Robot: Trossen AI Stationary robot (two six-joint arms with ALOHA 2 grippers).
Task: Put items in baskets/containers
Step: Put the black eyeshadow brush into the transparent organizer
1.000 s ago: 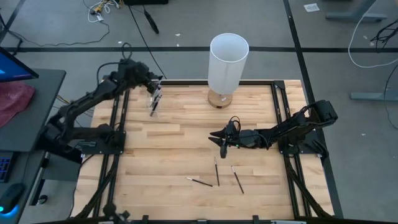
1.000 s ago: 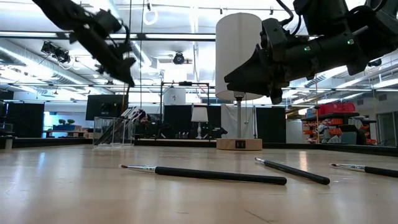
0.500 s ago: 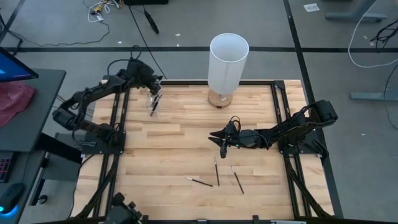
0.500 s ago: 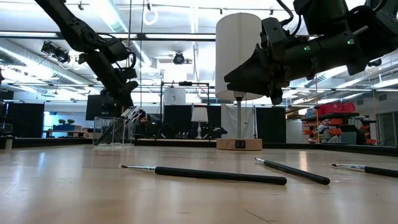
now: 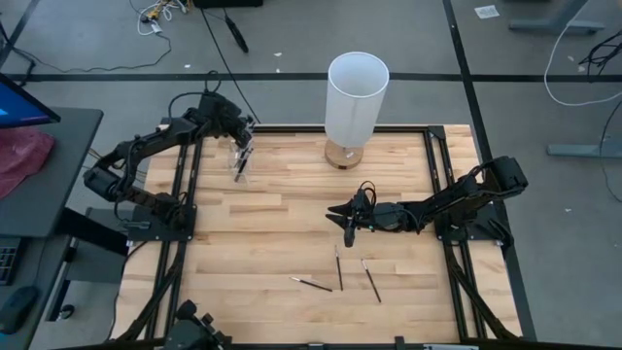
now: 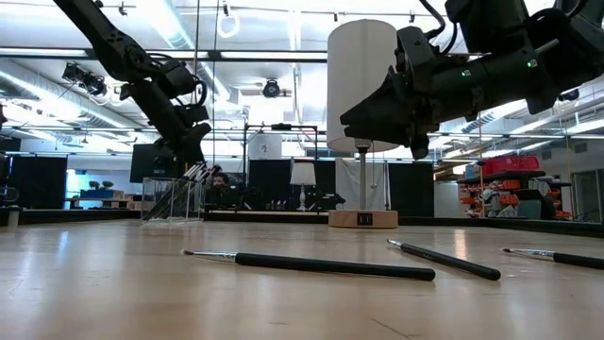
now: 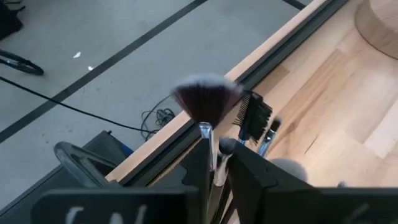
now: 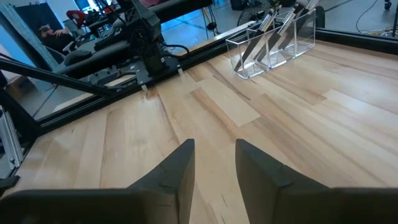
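Note:
A clear, box-shaped holder stands near the table's far left corner, with several dark brushes leaning in it. My left gripper is just above it, opening to let go of a brush with a fluffy dark tuft. Three thin dark brushes lie flat on the near middle of the table. My right gripper hovers open above the table's middle, a little beyond those brushes, and holds nothing. My left gripper has the tufted brush between its two opening fingers, at the silvery stem just below the tuft. It comes from above, slanting down over the holder. The tuft sticks out past the fingertips; the brush's lower end is hidden by the fingers.
A white lamp on a round wooden base stands at the far middle of the table. Black frame rails run along the left and right edges. Bare wood lies between the holder and the loose brushes.
My left gripper has come down toward the clear holder and now sits just above its brushes; the left arm has folded lower. The right arm and the three loose brushes have kept still.

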